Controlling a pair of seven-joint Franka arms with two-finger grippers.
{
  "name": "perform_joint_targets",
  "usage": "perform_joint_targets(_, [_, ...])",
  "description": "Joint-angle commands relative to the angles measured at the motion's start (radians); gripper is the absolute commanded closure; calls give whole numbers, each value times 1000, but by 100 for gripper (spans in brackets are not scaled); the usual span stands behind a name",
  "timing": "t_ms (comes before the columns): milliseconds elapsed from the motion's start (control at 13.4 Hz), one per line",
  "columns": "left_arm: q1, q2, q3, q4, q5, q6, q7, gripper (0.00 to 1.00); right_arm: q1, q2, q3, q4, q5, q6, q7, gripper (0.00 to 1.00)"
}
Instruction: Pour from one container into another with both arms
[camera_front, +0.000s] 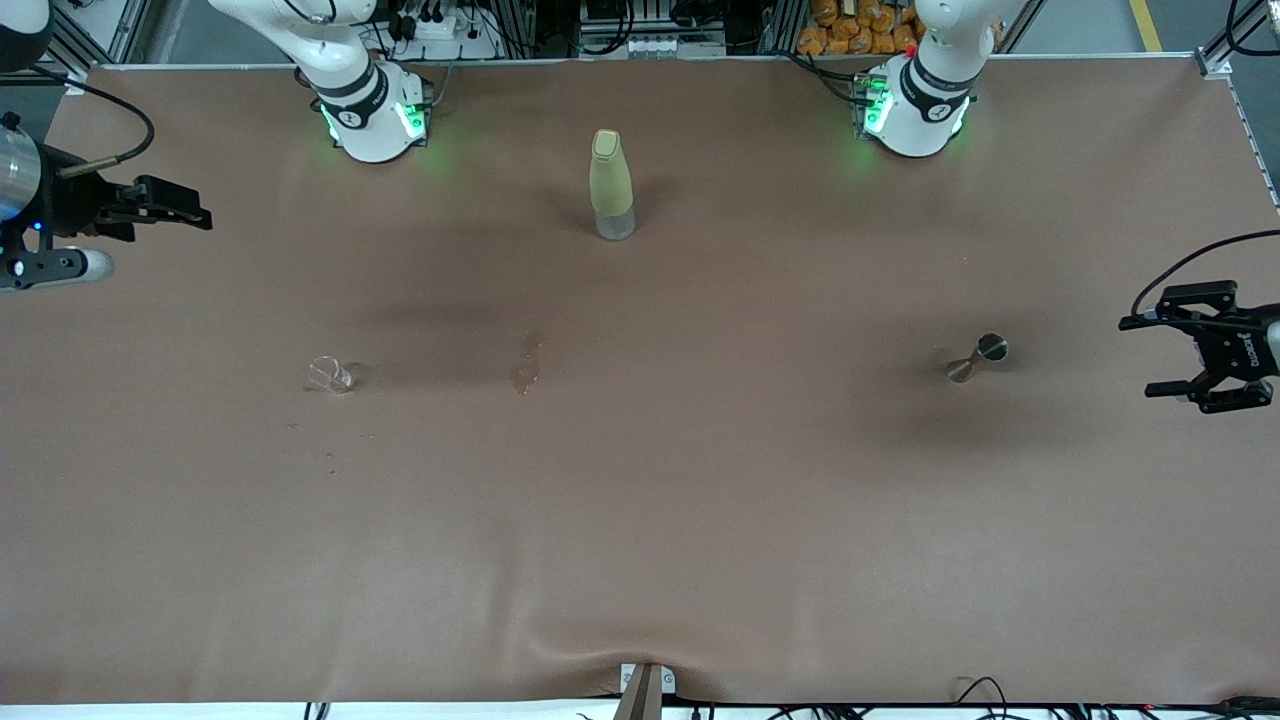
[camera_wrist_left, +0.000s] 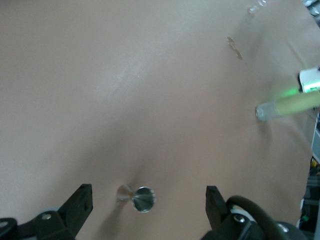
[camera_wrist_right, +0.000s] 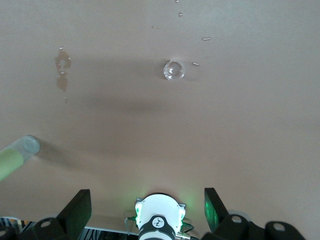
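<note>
Both tools hang open and empty: the left tool (camera_front: 1213, 347) at the left arm's end of the counter (camera_front: 700, 520), near the steel jigger (camera_front: 978, 358); the right tool (camera_front: 165, 205) at the right arm's end. The small clear glass (camera_front: 330, 375) stands nearer the front camera than the capped bottle (camera_front: 611, 185). Risks: the narrow-waisted jigger tips under an off-centre pinch; the glass, hard to see, gets knocked; the wet patch (camera_front: 526, 365) suggests spills.

Brown cloth (camera_front: 700, 520) showing plain with dark wet stains (camera_front: 526, 368), pale yellow-green bottle (camera_front: 609, 180) glowing, silver jigger (camera_front: 978, 358) shining, clear glass (camera_front: 329, 375) glinting, white arms' bases (camera_front: 372, 115) lighting green.
</note>
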Motion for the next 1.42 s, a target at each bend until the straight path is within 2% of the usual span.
perform_joint_targets(0, [-58, -58, 5, 6, 70, 11, -136, 0, -22, 1, 18, 16, -53, 18, -14, 0])
perform_joint_targets(299, [-127, -71, 7, 64, 141, 11, -444, 0, -27, 4, 11, 29, -79, 111, -185, 0])
perform_joint_targets(598, [-173, -106, 5, 64, 217, 10, -602, 0, -43, 12, 9, 32, -78, 171, -209, 0])
perform_joint_targets(747, [-197, -111, 5, 64, 277, 10, -756, 0, -37, 9, 9, 32, -78, 164, -135, 0])
perform_joint_targets(971, [-257, -112, 5, 64, 429, 8, -928, 0, -37, 7, 10, 32, -61, 160, 88, 0])
perform_joint_targets(1121, [-273, -111, 5, 63, 443, 8, -1020, 0, -25, 7, 7, 32, -64, 160, 102, 0])
perform_joint_targets(1195, [-280, -111, 2, 61, 446, 10, -1095, 0, -8, 9, -12, 32, -65, 160, 102, 0])
perform_joint_targets(1345, [-296, -109, -12, 58, 448, 10, -1187, 0, 96, 7, -121, 28, -62, 160, 108, 0])
